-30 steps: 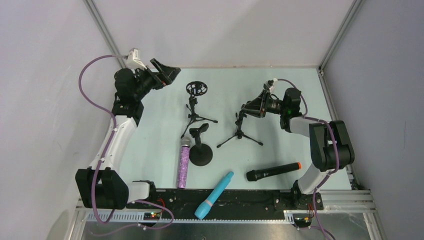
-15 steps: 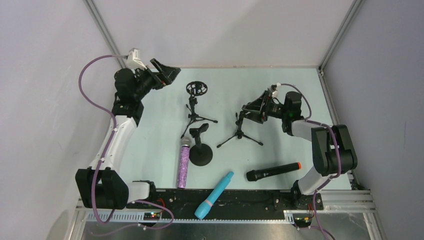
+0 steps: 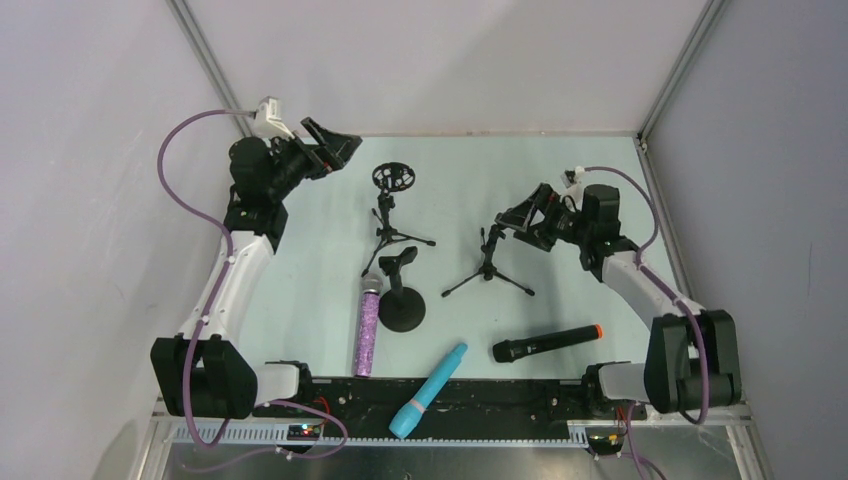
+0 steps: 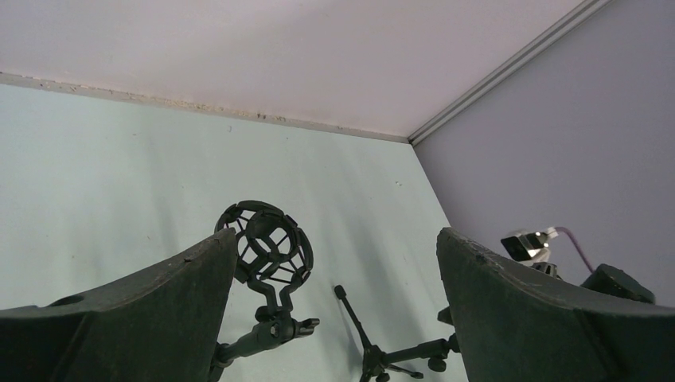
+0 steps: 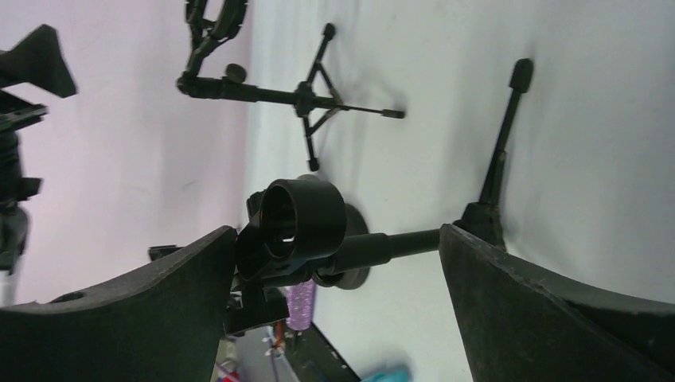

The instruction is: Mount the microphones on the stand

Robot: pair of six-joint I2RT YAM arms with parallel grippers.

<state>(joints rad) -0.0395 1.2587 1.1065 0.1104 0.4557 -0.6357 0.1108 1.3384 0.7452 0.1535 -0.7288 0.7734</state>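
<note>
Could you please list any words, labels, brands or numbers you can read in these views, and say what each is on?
No text can be read anywhere.
The cyan microphone, black microphone and purple microphone show no legible print at this size.
The tripod stand, close in the right wrist view, is plain black.

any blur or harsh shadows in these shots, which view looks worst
Top external: sharp, evenly lit, shadows soft. Left wrist: shock-mount stand crisp, its own fingers dark, nearly silhouetted. Right wrist: worst; tripod stand's clip fairly clear, purple microphone beyond it blurred, fingers dark and soft-edged.
</note>
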